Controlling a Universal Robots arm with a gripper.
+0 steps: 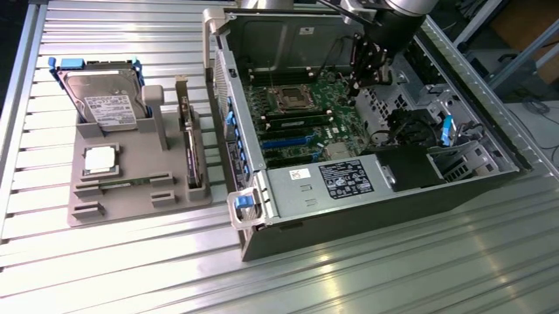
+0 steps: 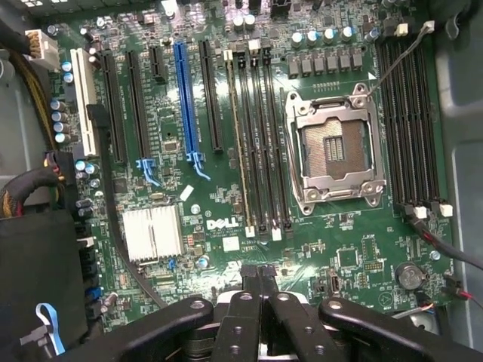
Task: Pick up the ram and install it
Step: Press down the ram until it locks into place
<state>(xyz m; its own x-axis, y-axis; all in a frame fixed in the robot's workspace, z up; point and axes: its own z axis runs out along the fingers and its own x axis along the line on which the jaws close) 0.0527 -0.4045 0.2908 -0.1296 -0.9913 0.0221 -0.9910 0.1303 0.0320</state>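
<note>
I count two rams in the exterior view: one seated in a motherboard slot beside the processor socket, and a thin green stick lying flat in a slot near the front edge of the grey holder tray, its long axis running across the tray from the exterior view's left to right. On that same tray I see one hard drive standing at the back, one square silver processor just behind the ram, and one expansion card on edge along the tray's right side. Well apart from the ram on the tray, my gripper hangs inside the one open computer case, fingers pressed together and holding nothing. From the wrist view I get the motherboard close up, with the shut gripper over it, one empty processor socket, and long memory slots beside the socket, detail the exterior view leaves too small to count.
</note>
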